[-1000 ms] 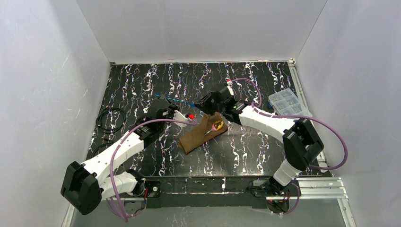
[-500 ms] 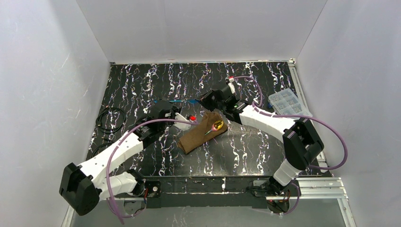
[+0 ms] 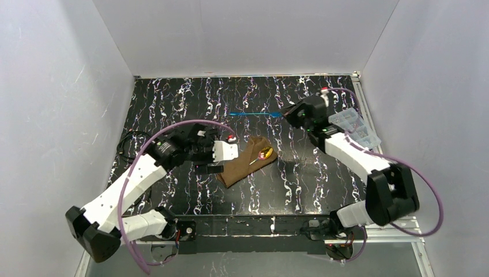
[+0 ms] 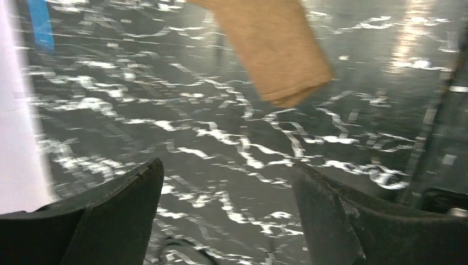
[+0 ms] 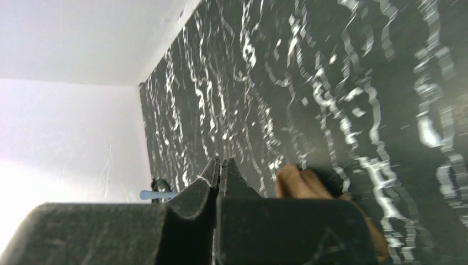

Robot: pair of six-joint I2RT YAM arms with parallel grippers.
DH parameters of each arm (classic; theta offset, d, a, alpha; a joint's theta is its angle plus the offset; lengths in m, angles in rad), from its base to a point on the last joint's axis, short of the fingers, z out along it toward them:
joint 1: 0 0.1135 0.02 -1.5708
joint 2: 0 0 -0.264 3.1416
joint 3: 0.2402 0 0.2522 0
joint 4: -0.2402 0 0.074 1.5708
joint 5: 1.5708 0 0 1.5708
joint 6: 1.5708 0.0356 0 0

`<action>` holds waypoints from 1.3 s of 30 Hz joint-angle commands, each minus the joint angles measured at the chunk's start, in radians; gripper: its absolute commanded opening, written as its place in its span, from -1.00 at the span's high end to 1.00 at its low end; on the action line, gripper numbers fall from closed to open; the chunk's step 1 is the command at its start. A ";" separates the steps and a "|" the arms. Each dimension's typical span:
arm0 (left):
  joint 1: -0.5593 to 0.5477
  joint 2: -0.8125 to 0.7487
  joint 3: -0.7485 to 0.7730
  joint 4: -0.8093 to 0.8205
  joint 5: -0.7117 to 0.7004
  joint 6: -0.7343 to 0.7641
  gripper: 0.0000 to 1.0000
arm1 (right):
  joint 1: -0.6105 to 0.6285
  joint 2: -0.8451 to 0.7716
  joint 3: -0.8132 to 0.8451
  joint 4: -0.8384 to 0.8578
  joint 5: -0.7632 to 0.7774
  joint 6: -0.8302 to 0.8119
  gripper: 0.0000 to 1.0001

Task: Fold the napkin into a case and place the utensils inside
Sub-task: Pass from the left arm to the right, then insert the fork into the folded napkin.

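Note:
The napkin lies folded as a narrow brown case (image 3: 247, 162) at the table's middle. A red-and-gold utensil (image 3: 265, 153) pokes from its far end. My left gripper (image 3: 222, 160) hovers by the case's left side, open and empty. In the left wrist view its fingers (image 4: 113, 207) stand wide apart over bare table, with the case's end (image 4: 276, 49) ahead. My right gripper (image 3: 284, 114) is further back and to the right, shut on a thin blue utensil (image 3: 254, 114) that points left. That utensil's tip (image 5: 157, 194) shows beside the closed right gripper (image 5: 221, 163).
A clear plastic compartment box (image 3: 352, 124) sits at the table's right edge, close behind the right arm. A coil of black cable (image 3: 134, 144) lies at the left edge. White walls enclose the table on three sides.
The left gripper opened, let go of the blue utensil and drew back beside the case. The right gripper closed on the utensil and carried it right, toward the back.

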 commanded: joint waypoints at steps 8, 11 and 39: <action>0.096 0.345 0.090 -0.184 0.266 -0.291 -0.33 | -0.228 -0.313 -0.113 -0.071 -0.149 -0.442 0.97; 0.104 0.399 0.092 -0.151 0.285 -0.283 -0.27 | -0.266 -0.306 -0.101 -0.132 -0.196 -0.526 0.97; 0.092 0.527 -0.160 0.209 0.096 -0.025 0.02 | -0.209 -0.230 -0.151 -0.089 -0.185 -0.741 0.97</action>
